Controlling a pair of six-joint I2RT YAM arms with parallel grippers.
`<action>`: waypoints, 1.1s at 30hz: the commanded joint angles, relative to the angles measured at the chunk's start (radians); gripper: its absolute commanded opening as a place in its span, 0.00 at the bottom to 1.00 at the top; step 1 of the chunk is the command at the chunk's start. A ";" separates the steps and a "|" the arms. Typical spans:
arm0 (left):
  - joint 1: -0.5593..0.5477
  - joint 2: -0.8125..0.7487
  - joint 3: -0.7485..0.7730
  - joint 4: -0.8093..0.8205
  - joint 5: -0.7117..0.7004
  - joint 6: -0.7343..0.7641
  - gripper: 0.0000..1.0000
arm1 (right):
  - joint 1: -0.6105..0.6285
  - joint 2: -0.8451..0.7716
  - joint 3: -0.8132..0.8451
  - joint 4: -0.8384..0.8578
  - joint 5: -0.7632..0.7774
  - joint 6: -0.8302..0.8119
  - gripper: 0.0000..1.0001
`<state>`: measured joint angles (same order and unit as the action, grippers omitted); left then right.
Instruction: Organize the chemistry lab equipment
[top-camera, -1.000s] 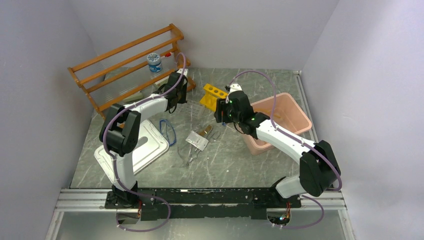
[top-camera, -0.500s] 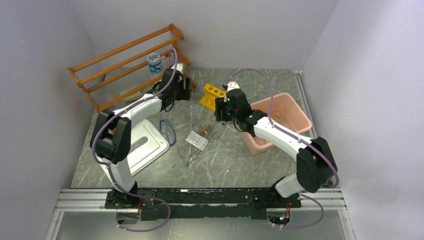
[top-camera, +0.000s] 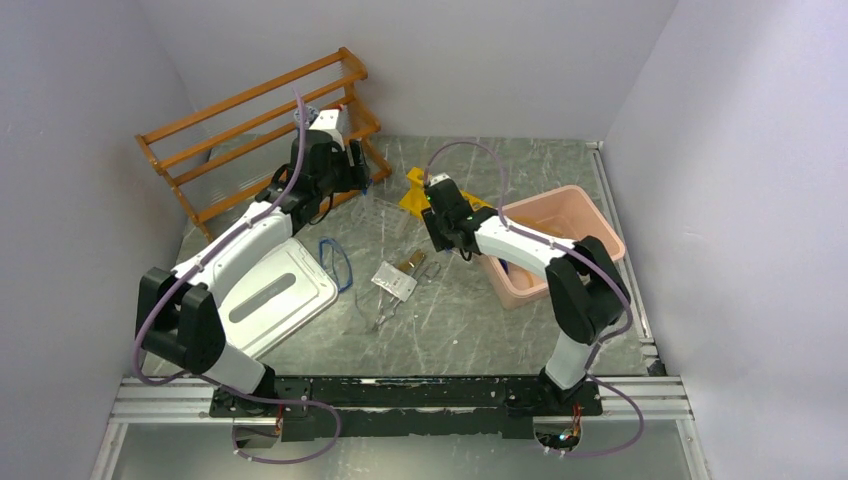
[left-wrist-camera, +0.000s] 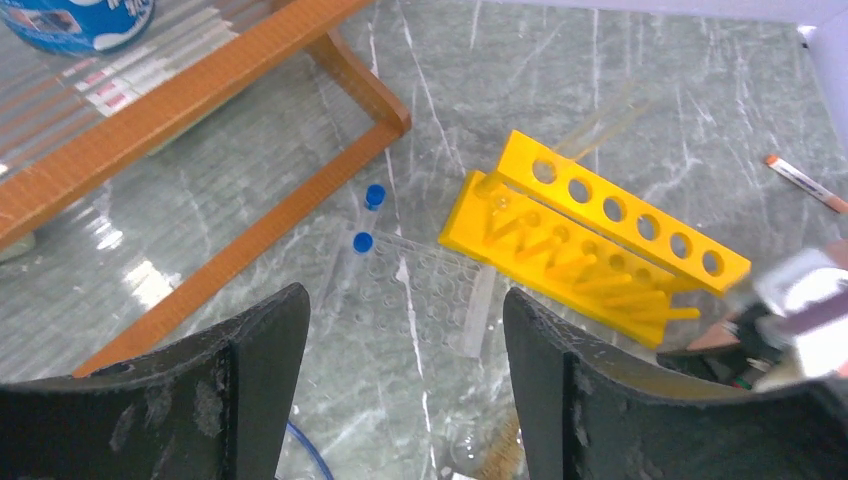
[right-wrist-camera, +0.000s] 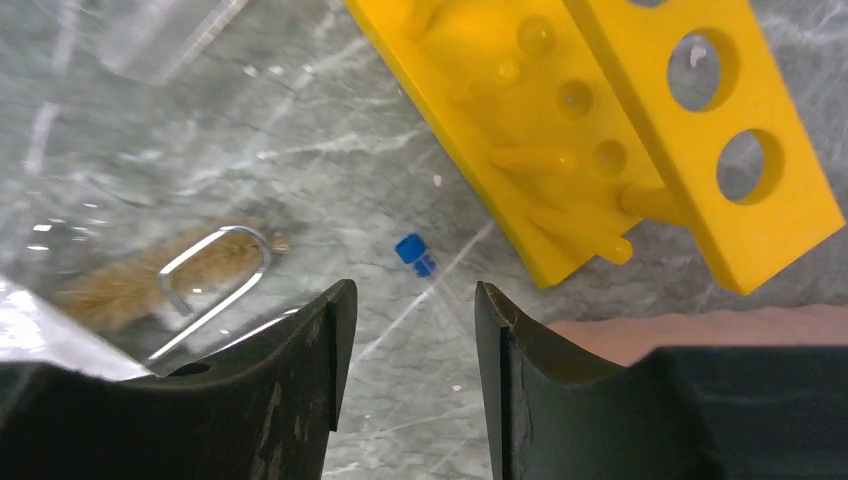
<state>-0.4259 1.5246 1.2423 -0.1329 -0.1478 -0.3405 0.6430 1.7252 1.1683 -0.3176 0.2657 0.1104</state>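
The left tool (left-wrist-camera: 405, 345) is held with its fingers apart and empty above the table (left-wrist-camera: 600, 80). Just beyond it, two blue-capped clear tubes (left-wrist-camera: 372, 196) are seen lying beside the foot of the wooden rack (left-wrist-camera: 150, 125). The right tool (right-wrist-camera: 412, 300) is likewise parted and empty, over a single blue-capped tube (right-wrist-camera: 412, 250) lying near the yellow tube stand (right-wrist-camera: 600, 150).

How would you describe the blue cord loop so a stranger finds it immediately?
Find the large white rectangular tray on the grey marble table. Just beside its right edge lies the blue cord loop, the only thin blue ring there.
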 joint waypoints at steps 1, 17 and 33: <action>0.010 -0.041 -0.042 -0.023 0.072 -0.051 0.74 | 0.002 0.064 0.046 -0.089 0.089 -0.064 0.50; 0.010 -0.044 -0.053 -0.040 0.106 -0.054 0.73 | 0.037 0.240 0.131 -0.180 0.074 -0.170 0.46; 0.010 -0.062 -0.073 -0.040 0.112 -0.064 0.72 | 0.040 0.228 0.116 -0.218 -0.075 -0.152 0.36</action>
<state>-0.4259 1.4948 1.1786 -0.1707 -0.0654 -0.3916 0.6807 1.9476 1.2869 -0.4847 0.2276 -0.0654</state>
